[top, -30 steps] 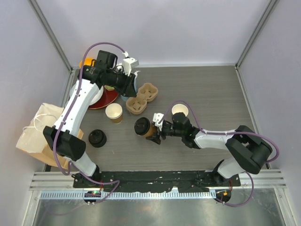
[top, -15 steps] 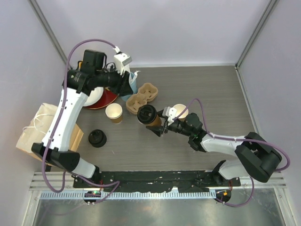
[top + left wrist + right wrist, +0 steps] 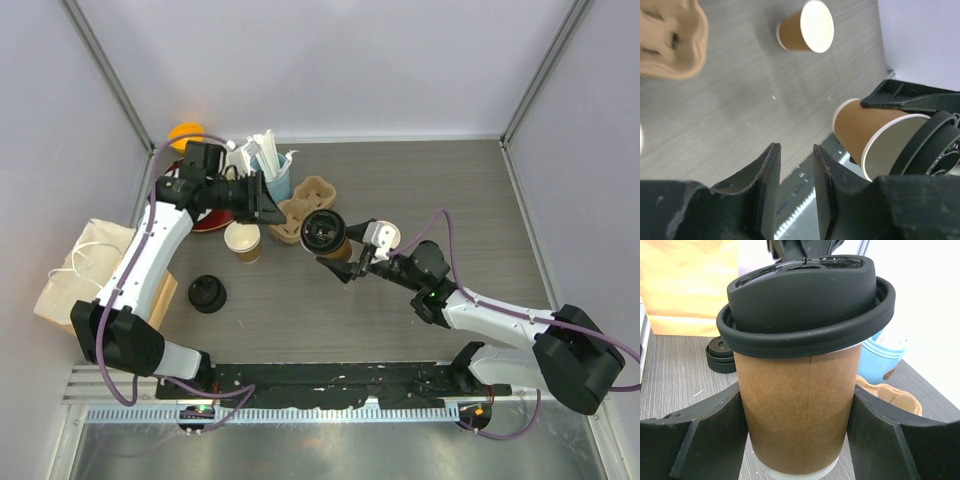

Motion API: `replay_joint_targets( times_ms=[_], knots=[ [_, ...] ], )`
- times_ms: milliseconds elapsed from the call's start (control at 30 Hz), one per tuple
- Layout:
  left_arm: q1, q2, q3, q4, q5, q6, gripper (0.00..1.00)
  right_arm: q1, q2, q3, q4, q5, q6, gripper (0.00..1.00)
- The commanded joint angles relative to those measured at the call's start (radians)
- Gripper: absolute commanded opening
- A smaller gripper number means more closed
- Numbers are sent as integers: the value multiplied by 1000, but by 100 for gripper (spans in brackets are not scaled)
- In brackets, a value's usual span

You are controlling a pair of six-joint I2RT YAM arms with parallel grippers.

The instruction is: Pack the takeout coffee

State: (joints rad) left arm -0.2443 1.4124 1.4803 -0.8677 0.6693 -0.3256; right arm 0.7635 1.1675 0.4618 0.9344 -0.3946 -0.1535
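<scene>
Holding the lidded cup (image 3: 324, 231) still, high over the table, clamped in my right gripper (image 3: 342, 258).
It has been lifted from its place beside the carrier tray (image 3: 308, 200), so seating looks next; my left gripper (image 3: 795, 149) hangs slightly apart, empty.

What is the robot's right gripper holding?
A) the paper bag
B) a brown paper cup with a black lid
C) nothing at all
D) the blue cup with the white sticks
B: the right gripper has a finger pressed on each side of the brown paper cup, which has a black lid on top.
</scene>
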Motion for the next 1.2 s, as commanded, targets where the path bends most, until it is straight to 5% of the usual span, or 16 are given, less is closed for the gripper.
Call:
replay_joint_targets(
  times_ms=[0,267,467,1167],
  knots=[
    [-7,-24,-98,165,190,-246,35,0,-11,32,26,2,5,67],
    [-61,-35,-115,225,254,-332,37,0,23,69,29,-1,3,67],
    [-61,-41,-138,236,265,-363,29,2,21,75,32,7,2,67],
    [-64,-70,-187,223,277,-329,27,0,70,103,58,22,-12,67]
  ],
)
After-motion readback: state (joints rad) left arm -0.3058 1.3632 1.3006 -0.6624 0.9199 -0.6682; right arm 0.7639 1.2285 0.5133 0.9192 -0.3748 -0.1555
